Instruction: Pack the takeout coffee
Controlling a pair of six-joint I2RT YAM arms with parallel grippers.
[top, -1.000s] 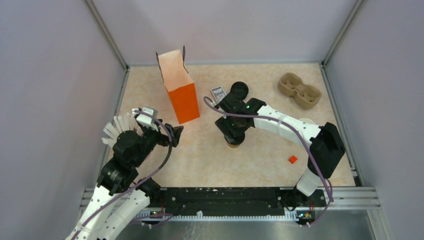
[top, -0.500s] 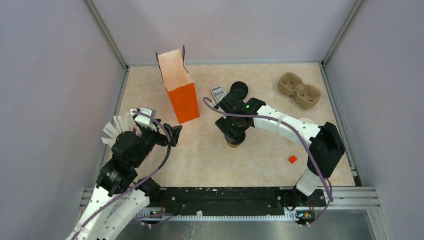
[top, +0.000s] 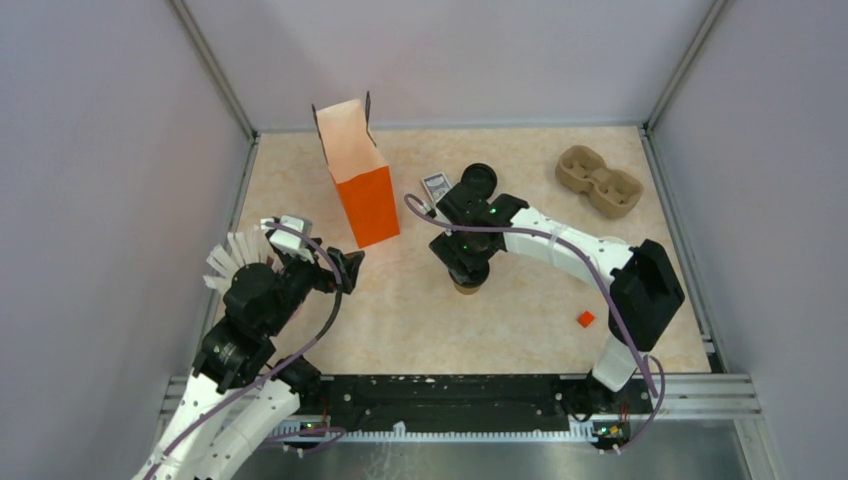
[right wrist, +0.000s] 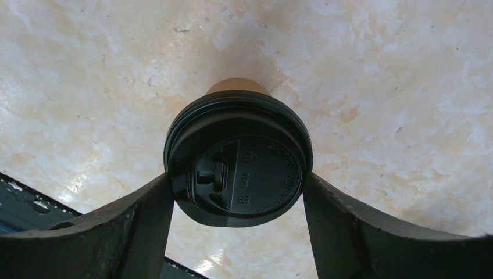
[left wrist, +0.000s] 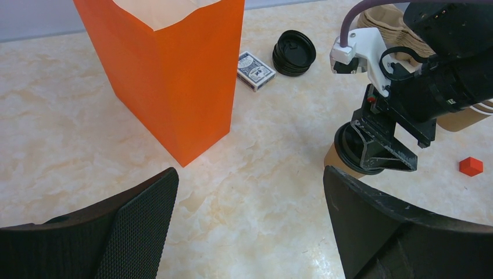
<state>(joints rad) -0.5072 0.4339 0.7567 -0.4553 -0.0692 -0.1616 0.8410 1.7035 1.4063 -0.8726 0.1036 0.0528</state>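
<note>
The takeout coffee cup (top: 465, 289) stands upright mid-table, tan below a black lid (right wrist: 244, 174). My right gripper (right wrist: 238, 179) points down at a slant over it, both fingers pressed against the lid's rim; the lid looks slightly tilted on the cup (right wrist: 235, 86). The left wrist view shows the same grip, with the cup's tan wall (left wrist: 336, 160) under the black fingers. My left gripper (left wrist: 250, 174) hovers open and empty, high over the table left of the cup, near the foot of the orange bag (top: 360, 180). That bag stands upright and open at the top.
A brown two-cup carrier (top: 598, 181) lies at the back right. A stack of black lids (top: 479, 180) and a small card box (top: 436, 186) sit behind the cup. A red cube (top: 585, 319) lies front right. Tan nested cups (left wrist: 465, 119) lie behind the right arm.
The right arm's elbow has drifted slightly left while its gripper stays on the lid over the cup. The left arm has barely moved.
</note>
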